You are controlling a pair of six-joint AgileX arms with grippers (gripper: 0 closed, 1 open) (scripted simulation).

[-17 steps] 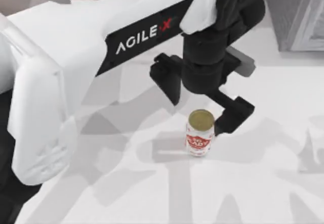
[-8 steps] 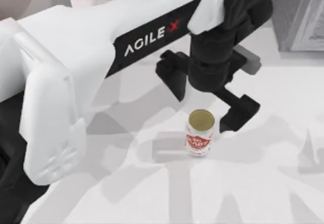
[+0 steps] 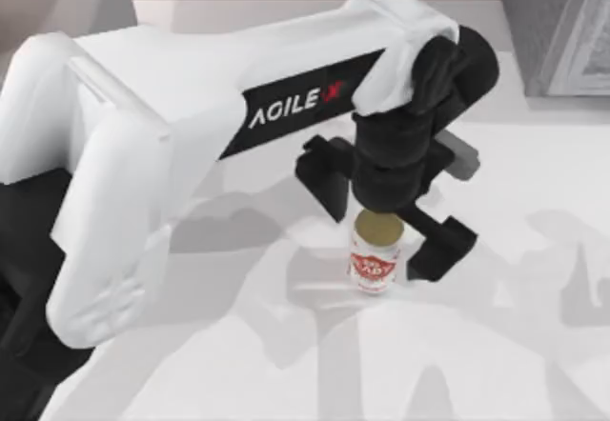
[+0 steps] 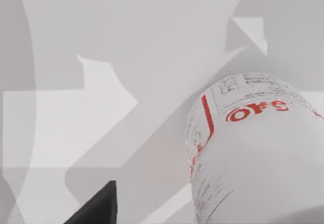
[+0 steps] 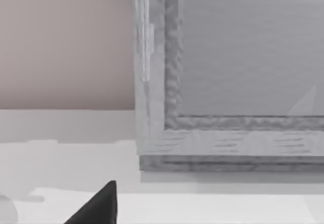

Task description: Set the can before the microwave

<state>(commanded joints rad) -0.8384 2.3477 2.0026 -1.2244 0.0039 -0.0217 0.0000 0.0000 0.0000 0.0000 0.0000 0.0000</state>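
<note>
- The table (image 3: pixel 534 364) is a pale, bare surface crossed by shadows, leaving open room for carrying the can toward the appliance.
- The microwave (image 3: pixel 558 26) stands at the far right corner of the table in the top view, well apart from the can. In the right wrist view its grey framed face (image 5: pixel 238 72) sits close ahead, which suggests the right arm is parked facing it.
- The left arm reaches across from the left of the table, placing the left gripper (image 3: pixel 381 221) straight above the can, probably so it can descend over it.
- The left gripper's fingers (image 3: pixel 440 248) are spread apart on either side of the can, not clamped on it.
- The can (image 3: pixel 375 254) stands upright near the table's middle, not yet lifted; its label (image 4: pixel 253 110) appears close in the left wrist view.
</note>
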